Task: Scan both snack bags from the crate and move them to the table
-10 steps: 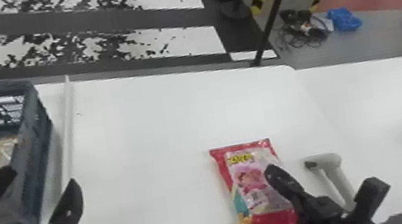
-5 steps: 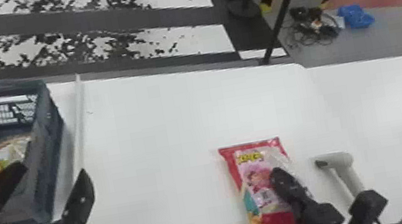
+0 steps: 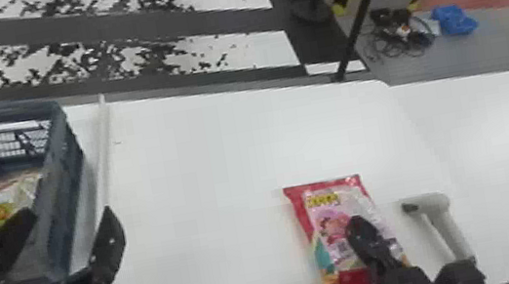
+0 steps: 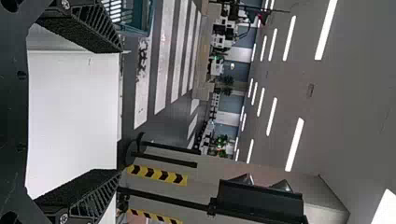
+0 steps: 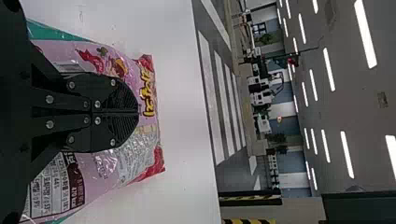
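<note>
Red-and-pink snack bag [image 3: 324,211], glossy and creased, lying flat in head view on smooth white table [image 3: 206,186]; grey pistol-shaped scanner [image 3: 434,203] just beside. Right gripper [image 3: 356,223] over bag. Second bag [image 3: 15,194], shiny and mostly green, on floor of dark slotted plastic crate [image 3: 68,170]. Left gripper [image 3: 68,212] near crate wall. Judged: one bag out, one left to fetch; cannot tell whether first already scanned. Next, probably: clear crate wall with left gripper, lower, pinch loose film.

Left wrist view: left gripper's fingers wide apart, nothing between; black, wedge-shaped, ribbed sides, grainy pads.

Right wrist view: right gripper's fingers together, rounded and ridged at tips, no film visibly pinched; puffed pink bag beyond, crimped red end.
</note>
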`<move>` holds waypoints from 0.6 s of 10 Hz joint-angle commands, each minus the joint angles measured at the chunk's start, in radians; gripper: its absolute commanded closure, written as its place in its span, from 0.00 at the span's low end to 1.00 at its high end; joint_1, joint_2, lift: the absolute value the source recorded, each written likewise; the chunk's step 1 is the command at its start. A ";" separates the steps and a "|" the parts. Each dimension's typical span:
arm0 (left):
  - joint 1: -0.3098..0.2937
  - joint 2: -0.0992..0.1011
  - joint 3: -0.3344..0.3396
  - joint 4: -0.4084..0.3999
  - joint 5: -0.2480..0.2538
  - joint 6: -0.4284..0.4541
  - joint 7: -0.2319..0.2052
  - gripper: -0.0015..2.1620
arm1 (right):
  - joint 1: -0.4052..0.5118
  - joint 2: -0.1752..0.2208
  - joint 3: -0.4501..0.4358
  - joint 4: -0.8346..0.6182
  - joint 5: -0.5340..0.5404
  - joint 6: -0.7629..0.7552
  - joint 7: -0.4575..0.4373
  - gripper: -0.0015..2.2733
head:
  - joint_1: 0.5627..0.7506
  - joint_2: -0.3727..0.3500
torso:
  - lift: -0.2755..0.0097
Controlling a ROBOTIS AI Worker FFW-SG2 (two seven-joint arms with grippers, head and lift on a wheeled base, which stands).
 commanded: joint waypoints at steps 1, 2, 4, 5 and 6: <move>0.000 -0.008 -0.005 0.005 0.000 0.000 0.000 0.04 | 0.030 0.001 0.053 0.009 0.011 -0.068 -0.046 0.99 | 0.70 0.23 | 0.66; 0.000 -0.008 -0.010 0.010 0.000 -0.007 0.000 0.04 | 0.042 0.001 0.082 0.015 0.031 -0.074 -0.087 0.99 | 0.70 0.24 | 0.66; -0.003 -0.008 -0.022 0.031 -0.002 -0.037 -0.001 0.04 | 0.048 -0.006 0.110 0.029 0.044 -0.074 -0.110 0.99 | 0.70 0.27 | 0.66; -0.003 -0.008 -0.030 0.039 -0.008 -0.059 -0.003 0.04 | 0.037 -0.009 0.107 0.047 0.043 -0.074 -0.115 0.99 | 0.70 0.28 | 0.66; -0.003 -0.006 -0.030 0.039 -0.009 -0.062 -0.004 0.04 | 0.030 -0.023 0.107 0.058 0.044 -0.074 -0.135 0.99 | 0.70 0.28 | 0.66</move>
